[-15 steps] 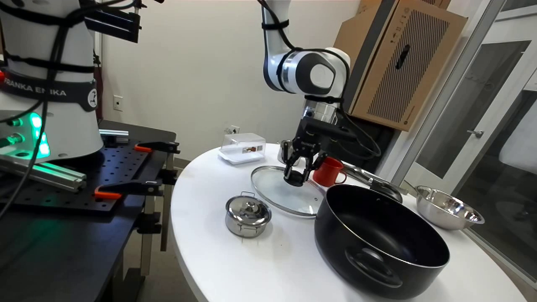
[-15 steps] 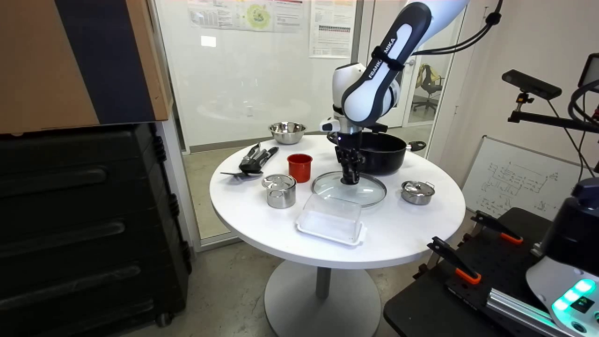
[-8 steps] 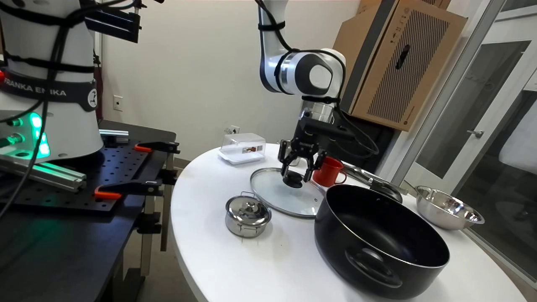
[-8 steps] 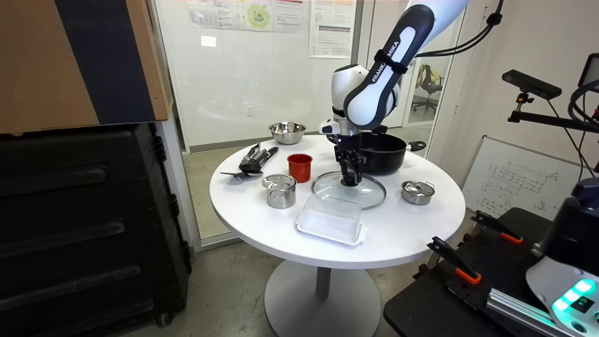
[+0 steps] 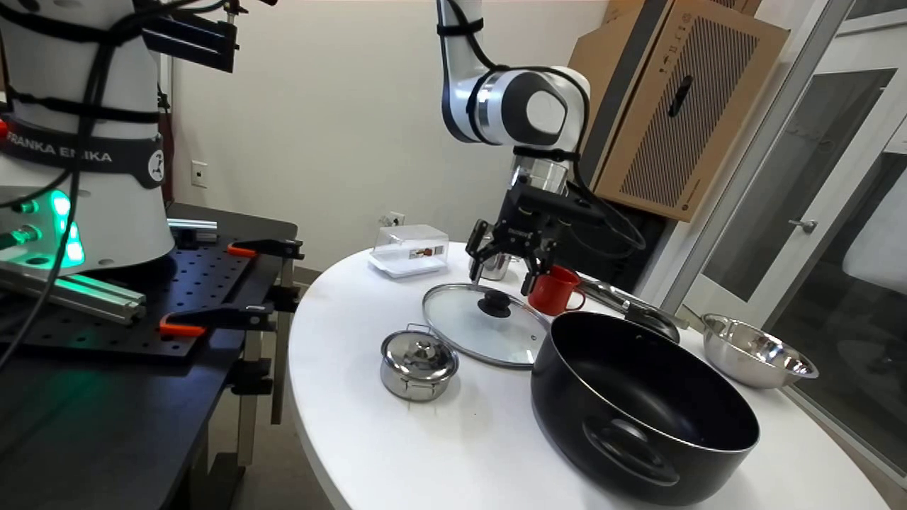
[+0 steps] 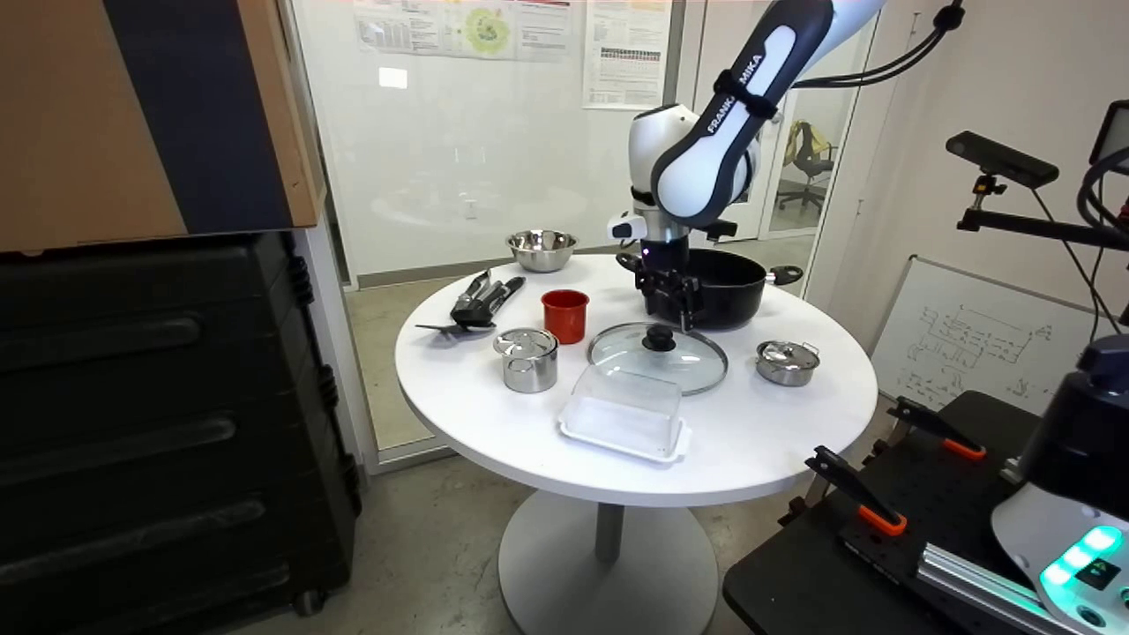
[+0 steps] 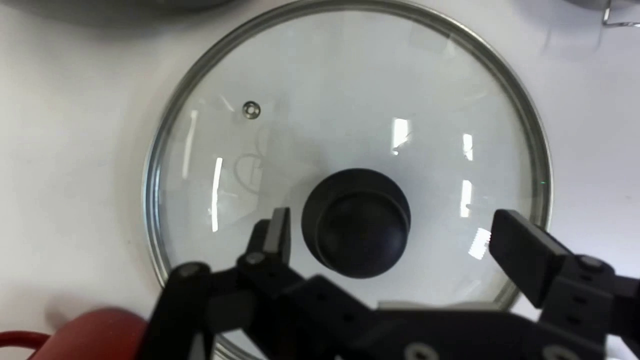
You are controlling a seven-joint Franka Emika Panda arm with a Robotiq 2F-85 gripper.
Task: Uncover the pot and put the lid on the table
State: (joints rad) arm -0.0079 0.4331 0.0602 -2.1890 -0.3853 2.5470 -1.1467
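The clear glass lid (image 5: 460, 326) with its metal rim lies flat on the round white table (image 5: 453, 460), black knob (image 5: 494, 304) upward. Beside it the large black pot (image 5: 577, 407) stands uncovered, its dark inside showing. My gripper (image 5: 501, 287) hangs open just above the lid, apart from the knob. In the wrist view, the knob (image 7: 357, 225) sits between the wide-spread fingers, nearer the left one, and neither finger touches it. An exterior view also has the lid (image 6: 697, 357) on the table in front of the pot (image 6: 732, 295).
A red mug (image 6: 564, 316) stands close to the lid. Around it are a tall steel container (image 6: 529, 363), a clear-topped butter dish (image 6: 622, 428) and a small lidded steel pot (image 6: 788, 363). Utensils (image 6: 483, 304) and a steel bowl (image 6: 542, 253) lie farther back.
A second ago the gripper was shut on the lid's knob. It has opened, let go and risen a little above the lid. The lid stays on the table.
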